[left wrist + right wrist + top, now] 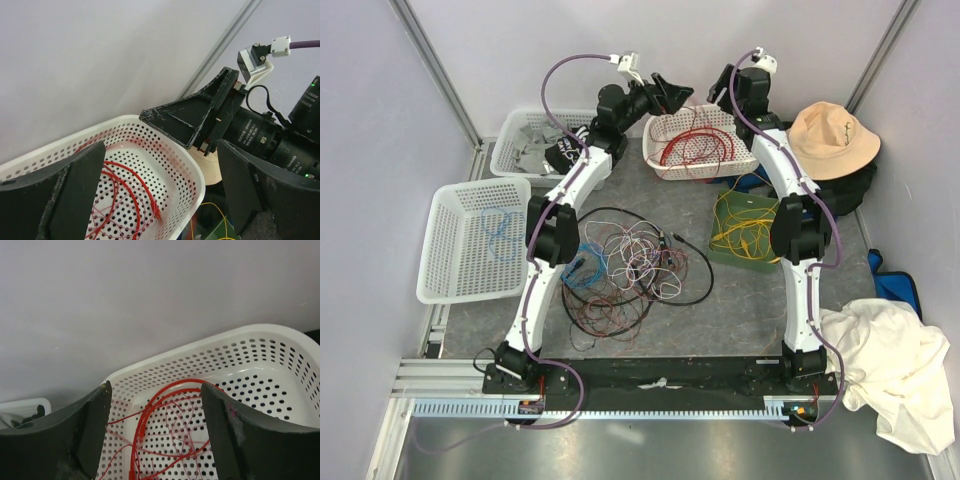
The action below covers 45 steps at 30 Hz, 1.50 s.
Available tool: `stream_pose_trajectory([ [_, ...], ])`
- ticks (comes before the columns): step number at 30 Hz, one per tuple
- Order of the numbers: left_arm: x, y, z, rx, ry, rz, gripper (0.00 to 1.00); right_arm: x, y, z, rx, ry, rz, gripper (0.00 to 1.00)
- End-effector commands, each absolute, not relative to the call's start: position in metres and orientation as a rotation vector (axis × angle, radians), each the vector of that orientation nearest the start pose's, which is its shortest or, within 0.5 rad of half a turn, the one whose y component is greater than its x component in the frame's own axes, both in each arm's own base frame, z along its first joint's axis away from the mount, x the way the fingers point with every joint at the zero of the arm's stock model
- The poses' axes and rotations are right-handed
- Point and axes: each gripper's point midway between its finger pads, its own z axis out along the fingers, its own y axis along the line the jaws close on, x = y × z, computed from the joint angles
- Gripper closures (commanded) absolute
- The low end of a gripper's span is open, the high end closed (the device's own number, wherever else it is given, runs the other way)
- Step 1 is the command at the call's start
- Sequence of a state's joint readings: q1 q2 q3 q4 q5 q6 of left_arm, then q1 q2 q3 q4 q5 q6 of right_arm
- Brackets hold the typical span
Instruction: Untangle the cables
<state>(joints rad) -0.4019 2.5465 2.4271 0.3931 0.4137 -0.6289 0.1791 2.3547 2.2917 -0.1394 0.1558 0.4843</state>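
Red cables (172, 388) lie in a white basket (260, 332). Above it, left end effector (165, 195) and right end effector (157, 412) gape, empty.

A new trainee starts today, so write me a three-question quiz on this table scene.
1. True or false: the yellow cables lie in a white basket.
2. Pick one: what colour is the cable in the basket at the left edge? A red, B blue, C black.
3. Fill in: the left claw and the right claw are both ___.

Key
1. False: they lie on the green tray.
2. B.
3. Open: both hover over the far basket, which holds the red cables, and neither grips anything.
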Motion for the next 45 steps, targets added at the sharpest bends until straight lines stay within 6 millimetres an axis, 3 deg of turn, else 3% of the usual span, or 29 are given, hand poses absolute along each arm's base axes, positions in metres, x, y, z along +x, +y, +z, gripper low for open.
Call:
stream_pose_trajectory([
  [1,0.625,-0.363,0.314,0.173,1.485,-1.11,0.0,0.668,0.111,0.267,0.425,1.782,0.318,0.16],
  [4,0.624,-0.364,0.293,0.135,1.579,-1.122,0.0,0.658,0.103,0.26,0.452,1.817,0.279,0.16],
  [6,0.622,-0.364,0.279,0.113,1.634,-1.13,0.0,0.651,0.101,0.28,0.456,1.78,0.286,0.16],
  [7,0.621,-0.362,0.277,0.105,1.641,-1.125,0.0,0.646,0.1,0.271,0.456,1.796,0.279,0.16],
  [8,0.616,-0.359,0.3,0.108,1.593,-1.124,0.0,0.639,0.1,0.292,0.452,1.756,0.297,0.16],
  [9,0.615,-0.357,0.287,0.095,1.621,-1.115,0.0,0.636,0.103,0.291,0.442,1.744,0.313,0.16],
  [11,0.605,-0.347,0.321,0.081,1.558,-1.096,0.0,0.624,0.113,0.315,0.401,1.709,0.33,0.16],
  [13,0.597,-0.341,0.33,0.085,1.536,-1.081,0.0,0.615,0.121,0.319,0.383,1.71,0.334,0.16],
  [14,0.585,-0.336,0.358,0.094,1.491,-1.08,0.0,0.606,0.129,0.332,0.369,1.693,0.354,0.16],
  [20,0.533,-0.315,0.388,0.105,1.444,-1.078,0.0,0.574,0.148,0.348,0.373,1.663,0.441,0.16],
  [22,0.505,-0.305,0.393,0.093,1.425,-1.076,0.0,0.565,0.153,0.338,0.39,1.674,0.469,0.17],
  [23,0.496,-0.303,0.364,0.073,1.487,-1.069,0.0,0.556,0.159,0.351,0.383,1.643,0.5,0.17],
  [24,0.484,-0.301,0.366,0.064,1.482,-1.083,0.0,0.548,0.164,0.327,0.384,1.692,0.502,0.18],
  [25,0.466,-0.299,0.376,0.069,1.457,-1.102,0.0,0.543,0.169,0.327,0.387,1.679,0.527,0.18],
  [26,0.456,-0.297,0.349,0.053,1.506,-1.109,0.0,0.533,0.179,0.333,0.374,1.657,0.564,0.19],
  [28,0.437,-0.297,0.339,0.026,1.537,-1.148,0.0,0.519,0.189,0.302,0.372,1.717,0.567,0.2],
  [29,0.432,-0.296,0.309,-0.017,1.602,-1.131,0.0,0.51,0.198,0.301,0.36,1.714,0.589,0.2],
  [30,0.429,-0.296,0.299,-0.047,1.622,-1.115,0.0,0.502,0.201,0.274,0.36,1.765,0.579,0.2],
  [32,0.423,-0.3,0.266,-0.12,1.701,-1.143,0.0,0.489,0.208,0.269,0.366,1.756,0.613,0.2],
  [33,0.422,-0.302,0.262,-0.199,1.704,-1.211,0.0,0.48,0.206,0.243,0.374,1.8,0.604,0.2],
  [34,0.421,-0.302,0.254,-0.246,1.709,-1.24,0.0,0.474,0.205,0.237,0.382,1.8,0.607,0.2],
  [35,0.417,-0.3,0.225,-0.304,1.754,-1.254,0.0,0.467,0.205,0.251,0.391,1.746,0.648,0.21],
  [37,0.415,-0.302,0.232,-0.38,1.665,-1.379,0.0,0.449,0.198,0.228,0.404,1.767,0.642,0.21],
  [38,0.414,-0.301,0.221,-0.417,1.665,-1.402,0.0,0.44,0.198,0.249,0.399,1.699,0.676,0.21],
  [39,0.417,-0.303,0.22,-0.457,1.629,-1.461,0.0,0.427,0.194,0.233,0.406,1.716,0.668,0.21],
  [41,0.421,-0.304,0.213,-0.497,1.602,-1.495,0.0,0.407,0.191,0.253,0.42,1.641,0.697,0.21],
  [42,0.426,-0.305,0.199,-0.548,1.612,-1.512,0.0,0.395,0.189,0.239,0.429,1.66,0.696,0.21],
  [44,0.432,-0.304,0.207,-0.564,1.529,-1.558,0.0,0.373,0.192,0.255,0.421,1.625,0.737,0.21],
  [45,0.435,-0.306,0.207,-0.589,1.508,-1.596,0.0,0.365,0.189,0.246,0.428,1.64,0.725,0.21],
])
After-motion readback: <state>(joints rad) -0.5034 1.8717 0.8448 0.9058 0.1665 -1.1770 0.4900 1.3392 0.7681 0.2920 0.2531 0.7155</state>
